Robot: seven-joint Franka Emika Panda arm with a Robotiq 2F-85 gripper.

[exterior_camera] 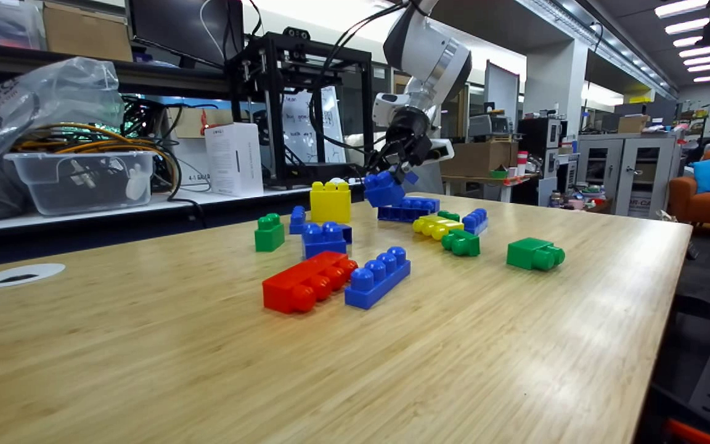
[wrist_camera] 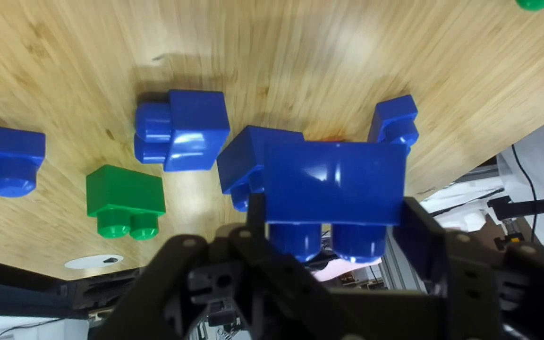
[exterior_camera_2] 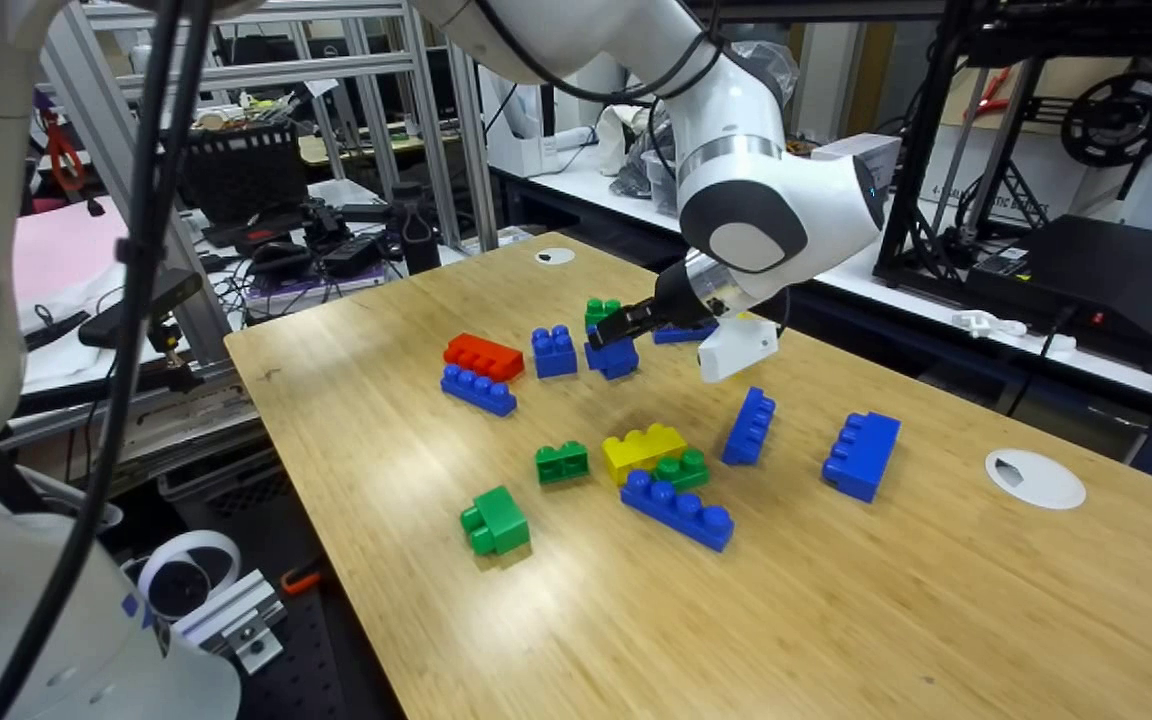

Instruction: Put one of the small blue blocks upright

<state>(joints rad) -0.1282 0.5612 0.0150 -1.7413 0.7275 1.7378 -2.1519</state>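
Note:
My gripper [wrist_camera: 333, 210] is shut on a small blue block [wrist_camera: 333, 182], its fingers on the block's two ends and the studs facing the palm. In an exterior view the held block [exterior_camera: 384, 189] is tilted, studs up, above the table; my gripper [exterior_camera: 401, 163] is over it. A second small blue block [exterior_camera: 324, 240] stands upright, studs up; it also shows in the other pictures [exterior_camera_2: 554, 352] [wrist_camera: 258, 156]. A third small blue block [wrist_camera: 196, 130] lies on its side, studs to the left in the wrist view; it is partly hidden in an exterior view [exterior_camera: 347, 233].
A small green brick [exterior_camera: 269, 234] stands beside the blue blocks. A red brick [exterior_camera: 306, 282] and long blue brick [exterior_camera: 378, 279] lie close by. A tall yellow brick [exterior_camera: 330, 203] stands behind. Yellow [exterior_camera_2: 644, 450], green [exterior_camera_2: 496, 520] and long blue bricks [exterior_camera_2: 676, 510] lie elsewhere on the table.

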